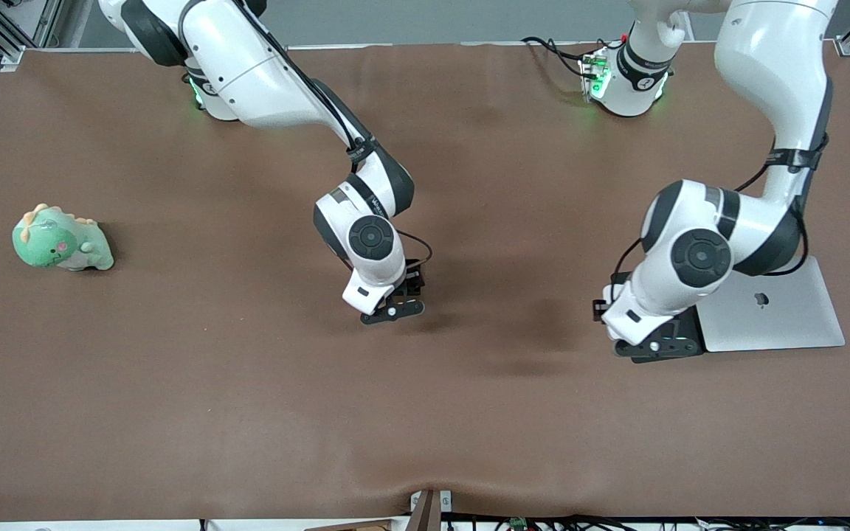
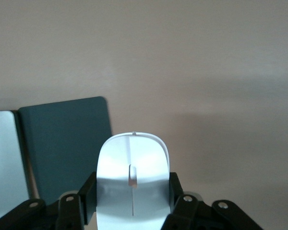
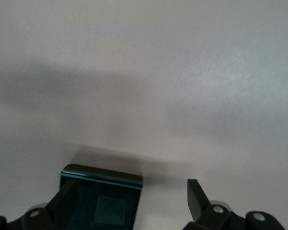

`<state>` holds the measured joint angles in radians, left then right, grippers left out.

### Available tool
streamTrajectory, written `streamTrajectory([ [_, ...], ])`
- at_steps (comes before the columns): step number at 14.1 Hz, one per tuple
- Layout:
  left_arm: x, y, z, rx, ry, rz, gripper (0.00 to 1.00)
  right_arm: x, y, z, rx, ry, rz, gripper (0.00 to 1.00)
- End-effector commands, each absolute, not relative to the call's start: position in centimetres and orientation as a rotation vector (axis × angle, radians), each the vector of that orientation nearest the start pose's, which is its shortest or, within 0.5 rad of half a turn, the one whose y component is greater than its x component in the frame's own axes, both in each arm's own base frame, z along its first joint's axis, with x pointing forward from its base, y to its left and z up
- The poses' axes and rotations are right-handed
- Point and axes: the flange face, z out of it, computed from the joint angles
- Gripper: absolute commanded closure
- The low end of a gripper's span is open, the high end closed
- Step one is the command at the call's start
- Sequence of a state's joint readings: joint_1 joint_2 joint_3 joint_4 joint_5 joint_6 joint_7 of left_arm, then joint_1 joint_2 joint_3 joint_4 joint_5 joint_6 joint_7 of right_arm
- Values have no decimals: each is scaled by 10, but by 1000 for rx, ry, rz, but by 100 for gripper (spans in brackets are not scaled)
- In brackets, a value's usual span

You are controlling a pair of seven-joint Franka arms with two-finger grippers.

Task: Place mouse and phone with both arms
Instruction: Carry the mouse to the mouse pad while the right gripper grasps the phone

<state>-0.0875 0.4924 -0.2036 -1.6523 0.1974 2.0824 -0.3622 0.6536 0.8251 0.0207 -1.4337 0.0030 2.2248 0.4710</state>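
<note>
In the left wrist view the white mouse (image 2: 133, 153) sits between the black fingers (image 2: 89, 191) of my left gripper (image 2: 133, 190), which touch both its sides. In the front view my left gripper (image 1: 657, 343) is raised over the table beside the silver laptop, and the mouse is partly hidden under it. In the right wrist view the black phone (image 3: 103, 199) lies flat below one finger (image 3: 62, 196) of my right gripper (image 3: 132, 189). The other finger (image 3: 197, 196) stands apart from it, so the gripper is open. In the front view my right gripper (image 1: 393, 310) is low over the table's middle, hiding the phone.
A closed silver laptop (image 1: 772, 306) lies at the left arm's end of the table. It also shows in the left wrist view (image 2: 4, 160), with a dark grey mat (image 2: 62, 143) beside it. A green dinosaur toy (image 1: 62, 240) sits near the right arm's end.
</note>
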Motion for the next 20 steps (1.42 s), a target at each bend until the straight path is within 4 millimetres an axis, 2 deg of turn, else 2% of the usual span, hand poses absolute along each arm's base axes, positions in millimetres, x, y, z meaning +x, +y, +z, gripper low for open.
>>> streamTrajectory([
  [1,641,-135,324,-3048,7,49,57,562,460,192,-3142,-265,34,0],
  [3,645,-102,312,-3056,-20,49,57,560,463,191,-3139,-271,31,0],
  [6,637,-68,279,-3081,-81,-14,56,553,473,193,-3133,-309,17,0],
  [9,626,-48,249,-3099,-104,-85,56,548,483,190,-3124,-339,-18,0],
  [14,624,-32,225,-3108,-137,-60,56,550,478,185,-3129,-321,-10,0],
  [19,623,-27,198,-3123,-136,-47,56,548,479,180,-3139,-257,-1,0],
  [20,623,-27,198,-3124,-124,-49,56,548,479,180,-3142,-228,-1,0],
])
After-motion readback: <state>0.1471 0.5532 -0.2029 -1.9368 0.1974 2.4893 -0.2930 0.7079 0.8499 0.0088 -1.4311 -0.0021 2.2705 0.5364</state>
